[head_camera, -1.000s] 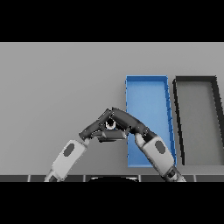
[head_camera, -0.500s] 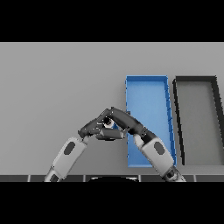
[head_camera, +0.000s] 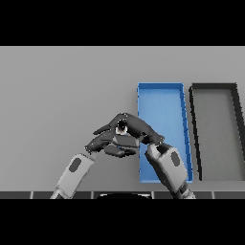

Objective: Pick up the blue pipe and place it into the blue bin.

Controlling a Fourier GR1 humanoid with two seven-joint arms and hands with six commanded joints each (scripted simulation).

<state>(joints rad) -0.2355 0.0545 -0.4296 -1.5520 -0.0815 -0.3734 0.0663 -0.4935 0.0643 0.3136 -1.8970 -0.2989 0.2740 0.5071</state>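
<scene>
**Operator:** Head view. What do I have, and how do I do this step well?

**Guide:** Your two hands meet just left of the blue bin (head_camera: 162, 103), near the worktop's (head_camera: 57, 86) near edge. The right hand (head_camera: 136, 128) lies across from the right, its fingers curled over a small round-ended object at their tips, which I take for the pipe (head_camera: 121, 128); little of it shows and no blue is visible. The left hand (head_camera: 106, 142) sits just under and left of it, fingers bent, but you cannot tell from here whether it holds anything. The pipe is still outside the bin, clearly short of its left wall. Keep the right hand's grip firm, lift clear of that wall, carry right over the blue floor, not on to the black bin (head_camera: 215, 129) beyond, then let go low. Draw the left hand away first so it does not snag.

**Operator:** What differs from half a second ago?

**Guide:** Very little. The hands sit in much the same place; the clasp looks slightly looser and higher.
</scene>
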